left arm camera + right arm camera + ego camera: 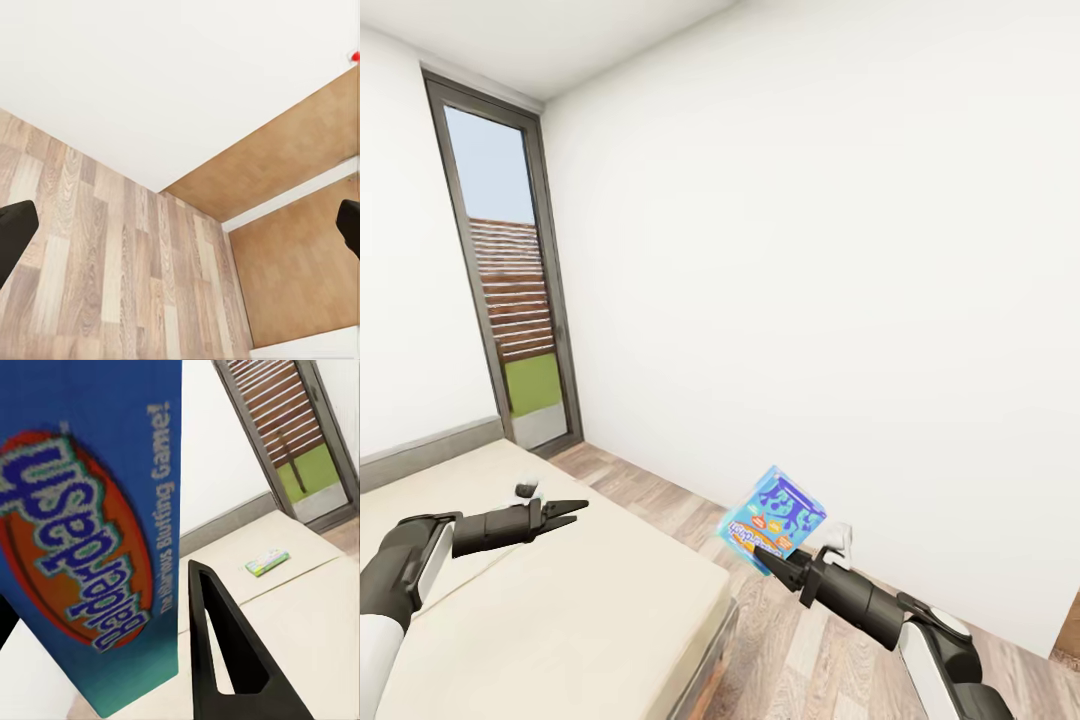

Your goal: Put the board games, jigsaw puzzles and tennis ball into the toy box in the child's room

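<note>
Item held: 1 board game (775,520), a blue box lettered "Balderdash" in the right wrist view, carried tilted in the right gripper (768,553) above the wooden floor (780,650) just off the corner of the bed (560,610); the jaws are clamped on its lower edge, with 1 dark finger (225,660) seen beside the box face. Item outstanding: 1 further board game (267,562), a small green-and-white box, lying flat on the bed surface near the window end, untouched. Left gripper (570,512): held out level over the bed, empty, its jaws set wide as judged from the 2 fingertips at opposite edges of the left wrist view. Progress, as judged: 1 of 6 toys is lifted but not yet delivered; the second bed game remains to be fetched; the state of the table toys and the toy box cannot be told, as neither table nor box is in the frames. The task is therefore taken to be at an early carrying stage. Surface: bed covered in plain cream fabric, smooth and flat, with a low grey headboard (430,450) against the wall. Room: white walls (810,250), light plank floor with mixed pale and brown boards, and 1 tall dark-framed glazed door (510,280) giving onto slatted fencing and a patch of grass. A brown panelled piece with white edging is recorded in the left wrist view; its identity cannot be told.
</note>
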Robot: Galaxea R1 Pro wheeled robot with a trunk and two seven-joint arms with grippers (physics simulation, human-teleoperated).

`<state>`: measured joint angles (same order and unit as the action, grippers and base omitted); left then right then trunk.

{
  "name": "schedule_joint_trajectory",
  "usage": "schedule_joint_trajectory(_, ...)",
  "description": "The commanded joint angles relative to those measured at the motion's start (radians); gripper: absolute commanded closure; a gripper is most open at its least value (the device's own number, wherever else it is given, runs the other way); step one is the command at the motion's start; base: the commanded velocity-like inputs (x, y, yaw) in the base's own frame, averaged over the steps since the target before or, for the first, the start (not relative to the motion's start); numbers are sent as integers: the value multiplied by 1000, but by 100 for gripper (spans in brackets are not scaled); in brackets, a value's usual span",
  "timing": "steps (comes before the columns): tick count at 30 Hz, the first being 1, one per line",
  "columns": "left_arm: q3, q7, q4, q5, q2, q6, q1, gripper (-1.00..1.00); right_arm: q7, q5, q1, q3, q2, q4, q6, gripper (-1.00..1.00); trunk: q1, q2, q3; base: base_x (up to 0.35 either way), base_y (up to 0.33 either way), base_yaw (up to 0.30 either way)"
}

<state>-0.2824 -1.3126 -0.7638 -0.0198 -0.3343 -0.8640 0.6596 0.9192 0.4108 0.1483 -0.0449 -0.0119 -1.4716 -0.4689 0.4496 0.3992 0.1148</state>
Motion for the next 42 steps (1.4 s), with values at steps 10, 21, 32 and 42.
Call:
schedule_joint_trajectory(10, 0, -2, 0, -2, 0, -10, 0, -100, 0, 8, 1, -8, 2, 5, -10, 100, 0, 1, -5, 0, 0, -235)
schedule_joint_trajectory(21, 1, -2, 0, -4, 0, -10, 0, -100, 0, 8, 2, -9, 2, 24, -9, 100, 0, 1, -10, 0, 0, -236)
schedule_joint_trajectory(32, -1, -7, 0, -2, 0, -10, 0, -100, 0, 8, 2, -10, 0, 33, -8, 100, 0, 1, -16, 0, 0, -236)
schedule_joint_trajectory(42, 0, -9, 0, -4, 0, -10, 0, -100, -1, 8, 2, -10, 2, 34, -8, 100, 0, 1, -20, -1, 0, -236)
